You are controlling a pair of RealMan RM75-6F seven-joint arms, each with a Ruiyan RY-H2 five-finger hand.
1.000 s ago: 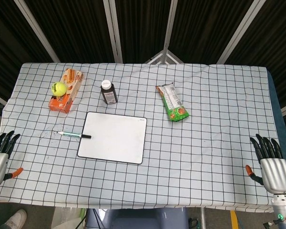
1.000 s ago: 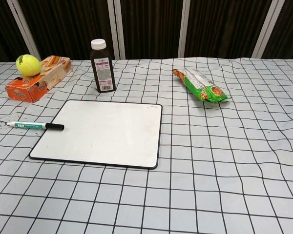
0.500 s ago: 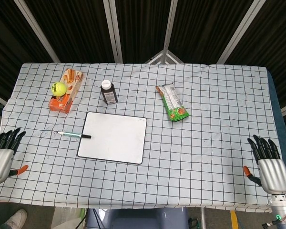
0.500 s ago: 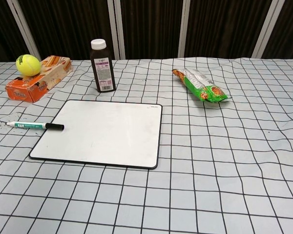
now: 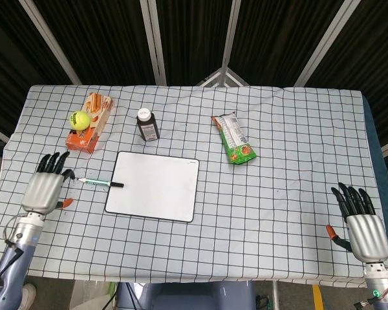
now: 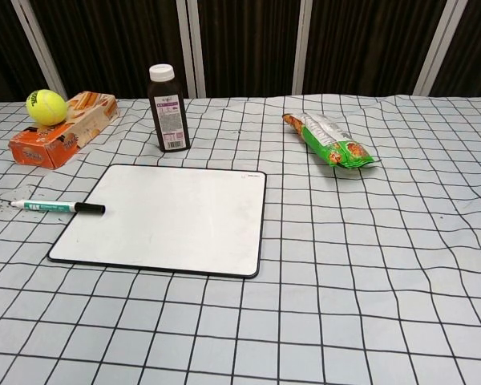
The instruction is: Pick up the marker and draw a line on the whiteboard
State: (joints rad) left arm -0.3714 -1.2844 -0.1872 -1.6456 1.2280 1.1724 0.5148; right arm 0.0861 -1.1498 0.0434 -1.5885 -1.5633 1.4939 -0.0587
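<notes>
So this is the reach-for-the-marker step, nothing grabbed yet. Using the whiteboard [image 5: 153, 186] as the anchor and going left to right:

Furthest left of the board is the left hand [image 5: 44, 188], fingers spread and holding nothing, hovering over the worktop [image 5: 297, 148] just beside the marker's writing tip. The chest view doesn't show it at all.

The marker [image 5: 100, 183] lies flat on the cloth just left of the board, with its black cap [image 6: 89, 208] touching or slightly overlapping the board's left edge. White barrel, green label, pointing roughly left-right.

My guess for the next move: the left hand needs to slide a bit right and drop down, then close its fingers around the barrel. The marker lies low on the cloth, so a clean pinch may be fiddly, and it could roll. I'd say the cap is already off the tip, stuck on the back end.

Behind the board on the left: an orange box [image 5: 90, 123] with a tennis ball [image 5: 79, 119] sitting on it. A dark bottle [image 5: 148, 125] stands just behind the board's top edge. Further right, a green snack bag [image 5: 233, 138], well apart from the board.

None of that blocks the path to the marker, though the bottle is close if the stroke runs high.

Far right, the right hand [image 5: 362, 223] sits near the worktop's edge, also loose and empty.
</notes>
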